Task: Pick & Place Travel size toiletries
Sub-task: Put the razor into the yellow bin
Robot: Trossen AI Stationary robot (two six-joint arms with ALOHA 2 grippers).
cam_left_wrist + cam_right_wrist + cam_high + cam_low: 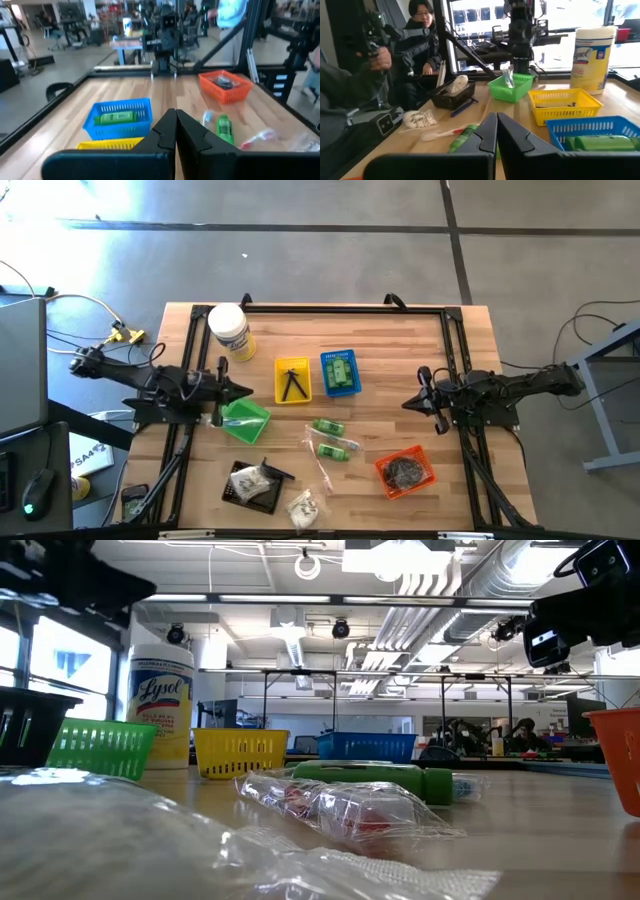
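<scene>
We see the left gripper (pixel 246 390) pinched shut, holding nothing – the green basket (pixel 246 421) sits just beside it. The right gripper (pixel 408 404) is shut too, and two green bottles (pixel 330 438) lie between both grippers.

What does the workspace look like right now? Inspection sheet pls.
Surface: wooden table, black frame.
Job's things: green bottles loose and in blue basket; black pieces in yellow basket; packet in green basket; packets in black tray and beside it.
Clutter: Lysol jar; orange basket.
Grippers: left gripper shut, empty; right gripper shut, empty.
Cables: yellow-plugged leads off the table's left side.
Surroundings: people seated beyond table.
</scene>
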